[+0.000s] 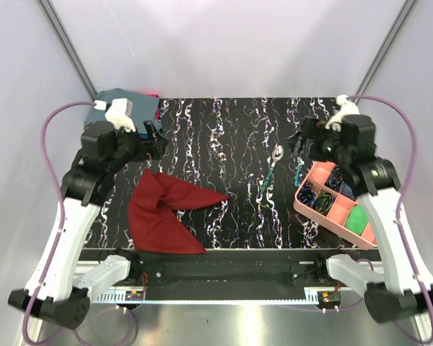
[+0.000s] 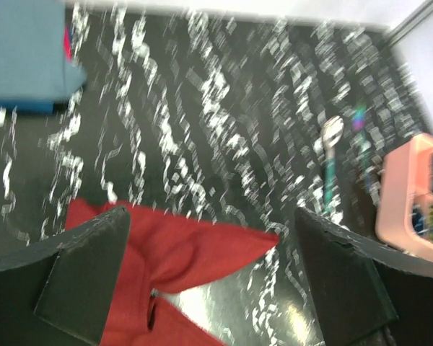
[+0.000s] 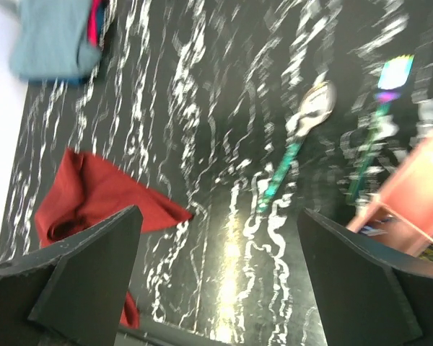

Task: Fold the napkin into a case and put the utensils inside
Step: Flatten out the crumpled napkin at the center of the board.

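Note:
The dark red napkin [image 1: 166, 210] lies crumpled and partly folded on the left of the black marbled table, one corner pointing right. It also shows in the left wrist view [image 2: 195, 252] and the right wrist view [image 3: 94, 194]. A spoon [image 1: 272, 169] with a silver bowl and green handle lies right of centre. A teal-handled piece [image 1: 298, 173] lies beside the pink tray. My left gripper [image 1: 155, 140] hovers above the napkin's far edge, open and empty [image 2: 213, 281]. My right gripper [image 1: 301, 144] hovers near the utensils, open and empty [image 3: 216, 281]. A folded case is visible.
A pink compartment tray [image 1: 303, 204] with coiled cables and coloured items sits at the right front. A blue-grey folded case [image 1: 123, 107] lies at the back left corner. Grey walls enclose the table.

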Motion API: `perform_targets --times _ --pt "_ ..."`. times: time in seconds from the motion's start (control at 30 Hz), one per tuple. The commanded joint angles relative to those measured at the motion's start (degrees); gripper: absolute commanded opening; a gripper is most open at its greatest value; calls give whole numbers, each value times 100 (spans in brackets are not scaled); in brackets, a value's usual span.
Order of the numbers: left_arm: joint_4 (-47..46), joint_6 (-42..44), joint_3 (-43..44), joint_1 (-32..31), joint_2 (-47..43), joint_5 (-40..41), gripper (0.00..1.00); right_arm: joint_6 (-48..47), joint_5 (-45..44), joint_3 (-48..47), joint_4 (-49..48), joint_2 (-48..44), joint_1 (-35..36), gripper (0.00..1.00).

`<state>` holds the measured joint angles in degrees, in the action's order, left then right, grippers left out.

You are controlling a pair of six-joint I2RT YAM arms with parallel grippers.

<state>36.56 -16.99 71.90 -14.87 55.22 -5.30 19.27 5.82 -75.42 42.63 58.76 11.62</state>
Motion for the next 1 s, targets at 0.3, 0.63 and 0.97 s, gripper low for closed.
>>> perform_targets --times 0.3,0.63,0.97 --pt "502 -621 -1150 -33 1341 1856 99 -98 1667 11 -2003 3306 1816 100" --pt "440 -805 -1468 -402 2361 2058 93 -555 1791 -685 -2171 5197 2925 100" --pt "335 -876 -1943 -517 2327 2051 69 -925 1544 -562 -2154 5769 3101 80"
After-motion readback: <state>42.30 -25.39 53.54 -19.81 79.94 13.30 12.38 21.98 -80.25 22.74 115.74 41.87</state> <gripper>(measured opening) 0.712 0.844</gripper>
